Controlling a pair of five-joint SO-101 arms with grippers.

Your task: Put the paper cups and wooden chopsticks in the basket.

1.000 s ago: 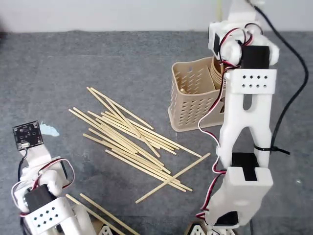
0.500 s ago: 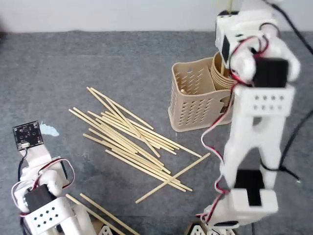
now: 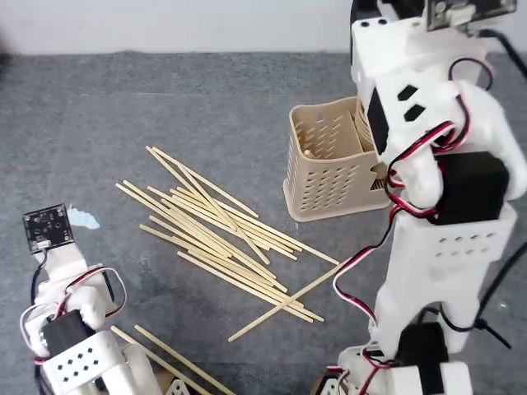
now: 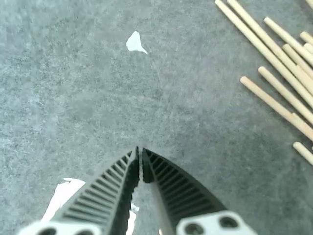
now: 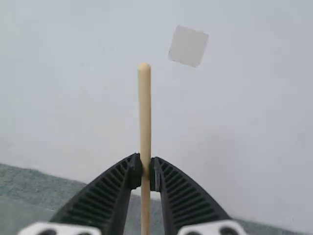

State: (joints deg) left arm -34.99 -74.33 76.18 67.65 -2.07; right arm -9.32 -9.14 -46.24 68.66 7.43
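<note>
My right claw (image 5: 145, 171) is pinched tight on one chopstick (image 5: 144, 112), standing up so it can drop into the basket (image 3: 325, 177), which I think sits below. My left claw (image 4: 139, 156) is closed on nothing, the loose chopsticks (image 3: 222, 234) lying beside it.

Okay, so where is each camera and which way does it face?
High view: fixed above, looking down on the grey felt table, beige perforated plastic basket and scattered wooden chopsticks; white left arm and right arm show.
Left wrist view: on the left wrist, facing down at the table; black ribbed left end effector shows, shut.
Right wrist view: on the right wrist, facing a pale wall; right end effector grips one wooden chopstick.
Shared: high and left wrist views both show the scattered chopsticks.
</note>
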